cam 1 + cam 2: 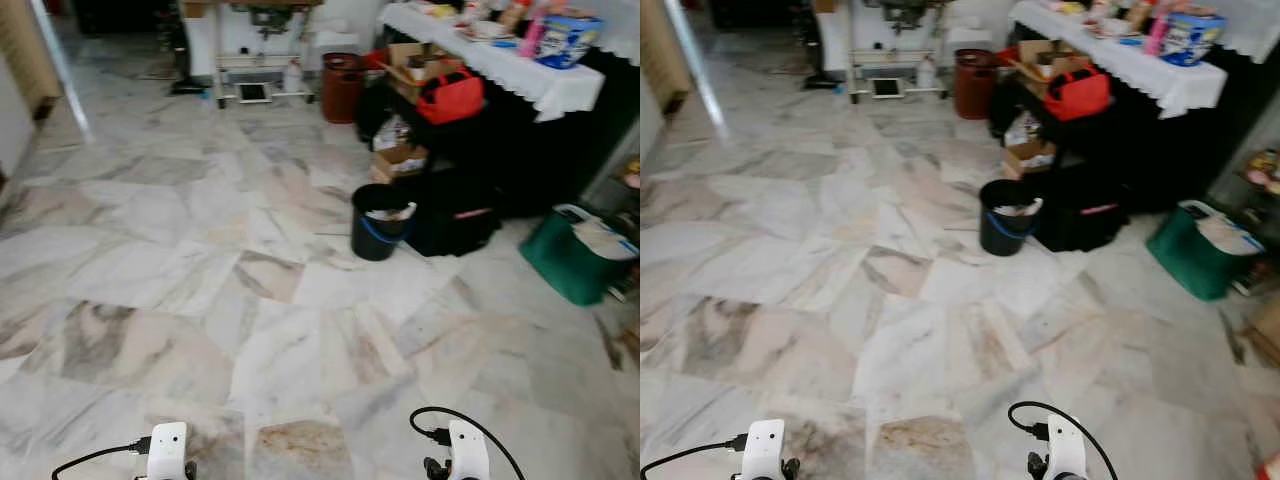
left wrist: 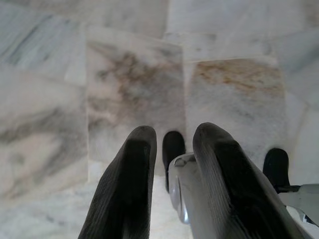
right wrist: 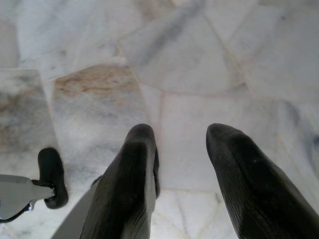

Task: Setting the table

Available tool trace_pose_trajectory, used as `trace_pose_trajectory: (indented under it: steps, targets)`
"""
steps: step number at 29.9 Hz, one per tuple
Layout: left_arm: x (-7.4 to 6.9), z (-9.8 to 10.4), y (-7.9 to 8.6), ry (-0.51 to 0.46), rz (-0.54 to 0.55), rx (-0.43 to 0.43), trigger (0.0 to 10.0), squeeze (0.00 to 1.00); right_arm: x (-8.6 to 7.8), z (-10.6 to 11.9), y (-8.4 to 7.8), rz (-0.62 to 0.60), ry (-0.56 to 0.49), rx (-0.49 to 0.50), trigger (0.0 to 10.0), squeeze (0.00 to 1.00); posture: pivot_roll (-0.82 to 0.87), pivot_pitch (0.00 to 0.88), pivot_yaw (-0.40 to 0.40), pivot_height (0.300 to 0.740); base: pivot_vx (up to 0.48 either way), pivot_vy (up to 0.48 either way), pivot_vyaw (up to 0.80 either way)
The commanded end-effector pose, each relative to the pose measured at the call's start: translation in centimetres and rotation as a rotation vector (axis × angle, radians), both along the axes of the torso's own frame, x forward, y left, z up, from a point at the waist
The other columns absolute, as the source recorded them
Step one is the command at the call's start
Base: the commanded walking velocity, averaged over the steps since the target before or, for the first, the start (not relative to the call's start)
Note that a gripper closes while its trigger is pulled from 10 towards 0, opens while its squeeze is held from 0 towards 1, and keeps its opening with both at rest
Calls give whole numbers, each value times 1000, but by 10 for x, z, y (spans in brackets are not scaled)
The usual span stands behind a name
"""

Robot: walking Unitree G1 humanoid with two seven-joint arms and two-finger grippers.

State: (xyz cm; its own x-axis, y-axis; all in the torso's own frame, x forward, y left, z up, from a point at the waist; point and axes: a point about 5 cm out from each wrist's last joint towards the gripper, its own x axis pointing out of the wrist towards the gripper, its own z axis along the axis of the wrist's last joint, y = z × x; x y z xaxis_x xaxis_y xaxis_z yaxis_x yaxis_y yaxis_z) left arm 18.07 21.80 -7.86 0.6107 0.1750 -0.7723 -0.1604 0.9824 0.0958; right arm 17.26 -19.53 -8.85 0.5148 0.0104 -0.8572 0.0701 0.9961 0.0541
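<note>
Marble floor ahead, black bucket by draped table. My left gripper and right gripper hang parted, empty.

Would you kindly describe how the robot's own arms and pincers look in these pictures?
Each wrist is a white block with a black cable looping out of it. The left pincer and the right pincer each have two long, rounded, matte black fingers with a faintly ribbed texture. A silver arm part sits behind the left fingers.
</note>
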Motion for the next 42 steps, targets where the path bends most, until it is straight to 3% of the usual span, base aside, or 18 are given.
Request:
trace_pose_trajectory:
  steps: [1,25,42]
  targets:
    - [1,0,-2,-15,11,-8,10000,0,1,1,-4,2,6,-9,10000,0,124,0,-92,740,0,0,-756]
    - [-5,-4,-6,16,-32,12,10000,0,-3,0,-8,23,25,-25,10000,0,126,0,-99,740,0,-26,-756]
    - [-5,-4,-9,1,-5,-6,10000,0,-5,0,-10,31,32,-30,10000,0,124,0,-107,740,0,-23,-756]
